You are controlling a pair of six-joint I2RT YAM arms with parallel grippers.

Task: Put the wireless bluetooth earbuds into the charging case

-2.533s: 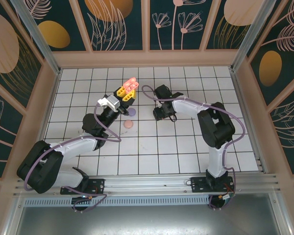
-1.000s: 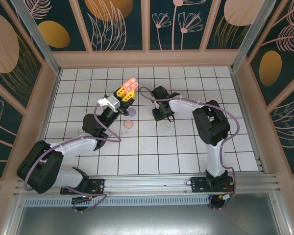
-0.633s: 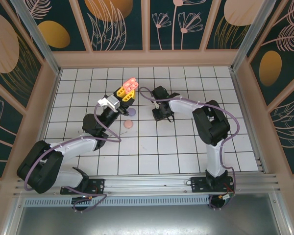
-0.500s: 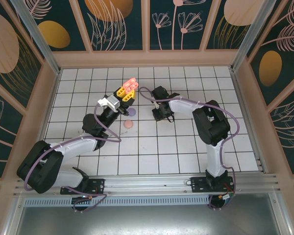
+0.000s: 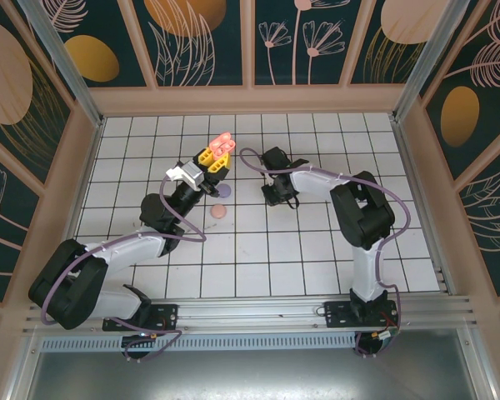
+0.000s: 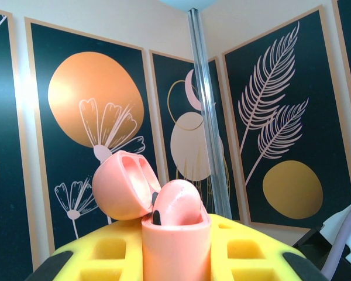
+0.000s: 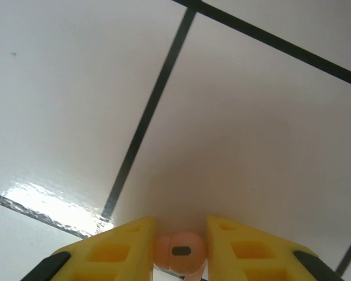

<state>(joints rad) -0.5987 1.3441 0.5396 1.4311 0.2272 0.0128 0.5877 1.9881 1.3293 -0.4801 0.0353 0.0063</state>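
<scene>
My left gripper [image 5: 213, 158] is raised and shut on the salmon-pink charging case [image 6: 175, 246]. The case's lid [image 6: 120, 187] is hinged open to the left. One salmon-pink earbud [image 6: 178, 205] sits in the case's mouth. My right gripper [image 5: 275, 196] points down at the tiled floor right of the case. In the right wrist view a second salmon-pink earbud [image 7: 178, 252] lies on the white tile between my yellow fingers [image 7: 123, 246], and both pads are closing in on its sides.
A purple disc [image 5: 224, 191] and a pink disc [image 5: 219, 212] lie on the floor below the left gripper. Black grout lines [image 7: 146, 123] cross the white tiles. Patterned walls [image 5: 250, 42] enclose the floor.
The right gripper's fingers have narrowed around the earbud on the floor, and its arm has shifted slightly. The left arm and the case have stayed still.
</scene>
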